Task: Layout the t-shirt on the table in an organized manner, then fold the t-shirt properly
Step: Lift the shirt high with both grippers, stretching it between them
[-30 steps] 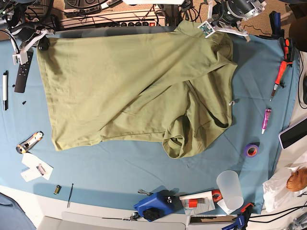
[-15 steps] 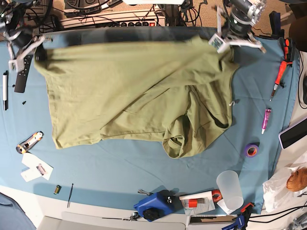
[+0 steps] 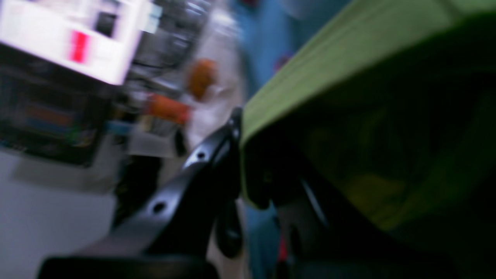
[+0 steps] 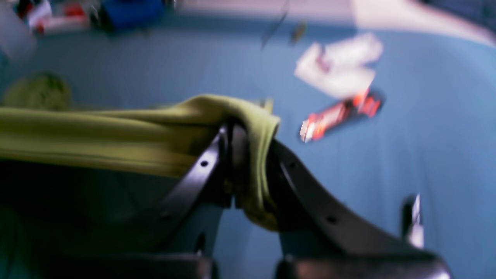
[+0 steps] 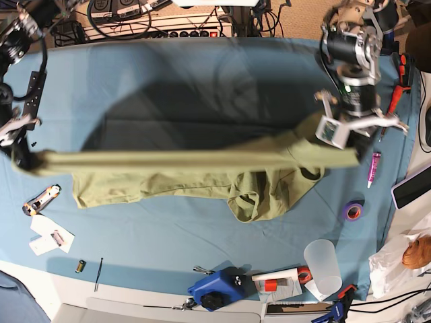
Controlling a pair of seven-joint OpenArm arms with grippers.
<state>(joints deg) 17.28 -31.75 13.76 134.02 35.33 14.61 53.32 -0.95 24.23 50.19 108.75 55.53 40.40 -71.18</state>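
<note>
The olive t-shirt [image 5: 175, 161] hangs stretched in a long band between my two grippers above the blue-clothed table [image 5: 202, 74]. Its lower part and a bunched sleeve [image 5: 252, 202] still lie on the cloth. My left gripper [image 5: 340, 138] is shut on the shirt's edge at the right; the left wrist view shows the cloth [image 3: 310, 73] pinched at the gripper [image 3: 242, 155]. My right gripper [image 5: 23, 158] is shut on the edge at the left; the right wrist view shows the shirt [image 4: 116, 131] wrapped over the gripper [image 4: 234, 130]. Both wrist views are blurred.
A box cutter [image 5: 42, 199] and white paper tags [image 5: 50, 235] lie near the right gripper. A remote [image 5: 32, 85] is far left. A pink marker [image 5: 373, 169], purple tape roll [image 5: 352, 211], plastic cup [image 5: 323, 267] and blue tool [image 5: 217, 288] sit right and front.
Both grippers have lifted the shirt's far edge off the table and carried it toward the near side. The far half of the table is now bare.
</note>
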